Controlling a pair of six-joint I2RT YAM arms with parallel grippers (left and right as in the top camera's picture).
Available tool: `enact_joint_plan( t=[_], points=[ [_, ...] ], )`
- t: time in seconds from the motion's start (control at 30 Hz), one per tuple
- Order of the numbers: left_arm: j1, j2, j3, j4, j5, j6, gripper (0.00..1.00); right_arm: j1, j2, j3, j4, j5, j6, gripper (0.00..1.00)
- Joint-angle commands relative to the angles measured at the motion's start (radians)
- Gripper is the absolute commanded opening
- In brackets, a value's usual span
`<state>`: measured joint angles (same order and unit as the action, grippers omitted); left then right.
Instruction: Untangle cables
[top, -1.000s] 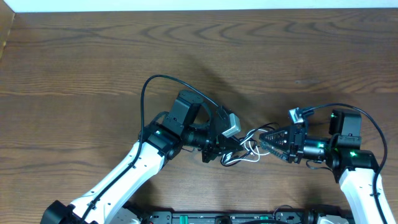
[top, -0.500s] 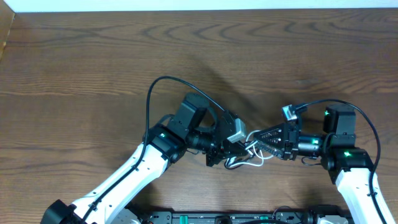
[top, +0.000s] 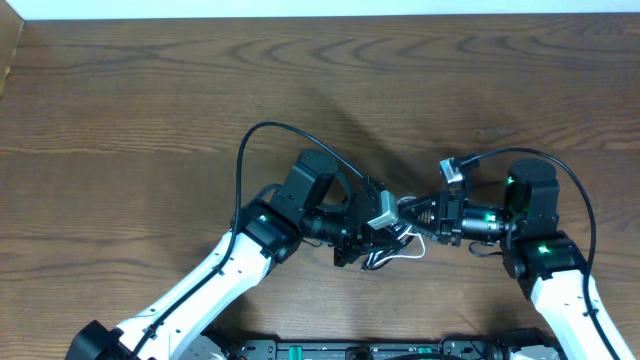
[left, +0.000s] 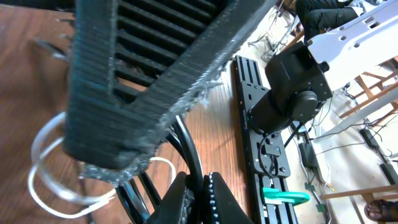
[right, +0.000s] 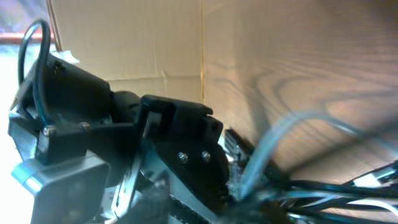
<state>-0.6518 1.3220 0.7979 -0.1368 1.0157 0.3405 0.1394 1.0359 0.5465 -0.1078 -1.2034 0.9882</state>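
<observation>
Both arms reached in from the lower corners of the overhead view, elbows bent, wrists level, meeting nose to nose at lower centre over the cables (top: 398, 256). The left gripper (left: 196, 185) was clamped shut on the cables. The right gripper (top: 408, 213) pressed into the bundle, but its opening could not be told.

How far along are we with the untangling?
Nothing looks done: the cables sit in one bunch, none laid apart. In hand: the left claw is shut on a black one; the right claw is at the bunch, grip unclear. Left: all the separating.
</observation>
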Motion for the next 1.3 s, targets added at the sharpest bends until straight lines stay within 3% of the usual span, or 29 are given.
enact_joint_plan(
  t=[0.0,0.2,0.23,0.43,0.47,0.5,0.53,0.73,1.0,1.13,1.27],
  points=[
    [-0.002,0.005,0.006,0.001,0.023,-0.001,0.08,0.006,-0.003,0.002,0.006,0.016,0.047,0.16],
    [-0.002,0.005,0.006,0.005,0.019,-0.001,0.08,0.033,-0.003,0.001,0.006,0.027,0.041,0.09],
    [-0.002,0.005,0.006,0.005,0.019,-0.001,0.08,0.04,-0.003,0.001,0.007,0.031,0.035,0.01],
    [0.001,0.005,0.006,-0.003,0.019,-0.002,0.12,0.051,-0.003,0.001,0.008,0.06,-0.002,0.01],
    [0.005,0.005,0.006,-0.011,0.016,-0.002,0.3,0.048,-0.003,0.001,0.01,0.058,-0.002,0.01],
    [0.009,0.005,0.006,-0.019,0.015,-0.002,0.58,0.045,-0.003,0.001,0.012,0.054,-0.003,0.01],
    [0.018,0.005,0.006,-0.033,0.012,-0.002,0.64,0.041,-0.003,0.001,0.013,0.044,-0.016,0.01],
    [0.084,0.005,0.006,-0.134,0.012,-0.002,0.71,0.019,-0.003,0.001,0.015,-0.024,-0.086,0.01],
    [0.119,0.005,0.006,-0.179,0.005,-0.037,0.72,0.018,-0.003,0.001,0.015,-0.049,-0.136,0.01],
    [0.118,0.006,0.006,-0.18,-0.155,-0.238,0.73,0.018,-0.003,0.001,0.013,-0.066,-0.183,0.01],
    [0.117,0.022,0.006,-0.17,-0.22,-0.413,0.73,0.018,-0.003,0.001,0.011,-0.066,-0.183,0.01]
  ],
)
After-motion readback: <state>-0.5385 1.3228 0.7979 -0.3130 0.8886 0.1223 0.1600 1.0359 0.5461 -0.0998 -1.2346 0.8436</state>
